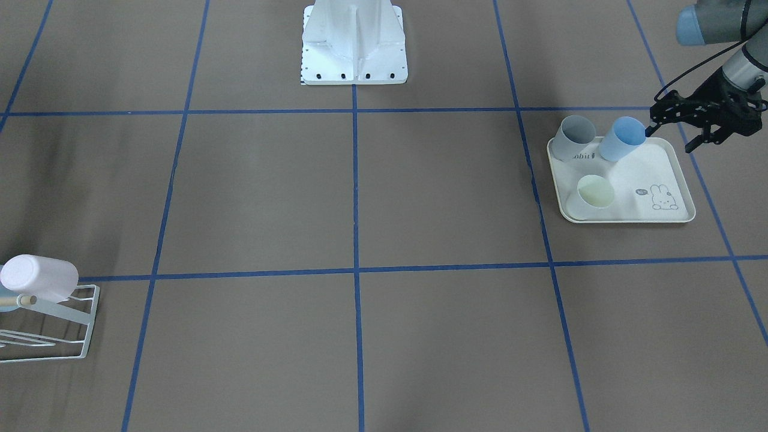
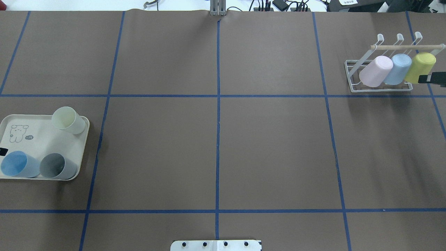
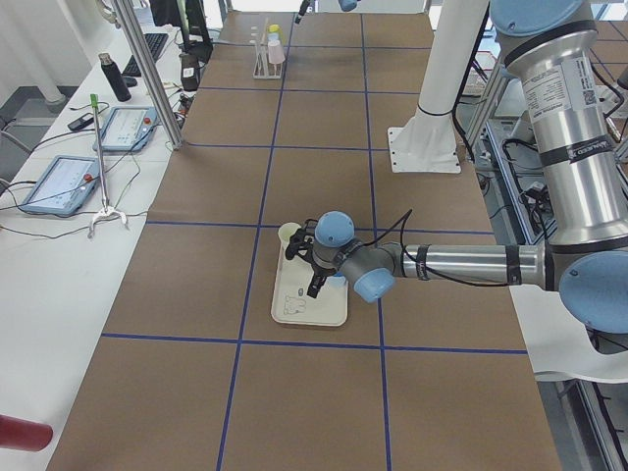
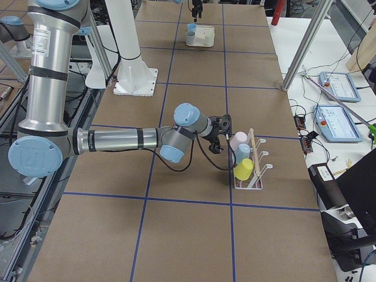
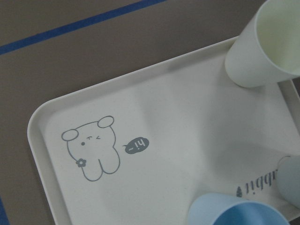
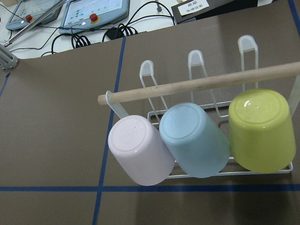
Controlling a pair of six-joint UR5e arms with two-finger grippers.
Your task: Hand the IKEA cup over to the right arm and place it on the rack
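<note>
Three cups stand on the cream rabbit tray (image 2: 38,139): a blue cup (image 2: 17,164), a grey cup (image 2: 57,166) and a pale green cup (image 2: 68,120). My left gripper (image 1: 669,138) hovers open at the tray's far corner, one fingertip just beside the blue cup's (image 1: 621,139) rim, nothing between its fingers. The white wire rack (image 2: 379,89) with its wooden rod (image 6: 201,84) holds a pink cup (image 6: 140,152), a light blue cup (image 6: 197,140) and a yellow-green cup (image 6: 262,129), all bottom-up. Of my right gripper (image 2: 432,78) only a black tip shows beside the rack; the gripper is open.
Blue tape lines divide the brown table into squares. The white robot base (image 1: 354,45) stands at the middle of the near edge. Tablets and cables (image 6: 93,14) lie beyond the rack on a side bench.
</note>
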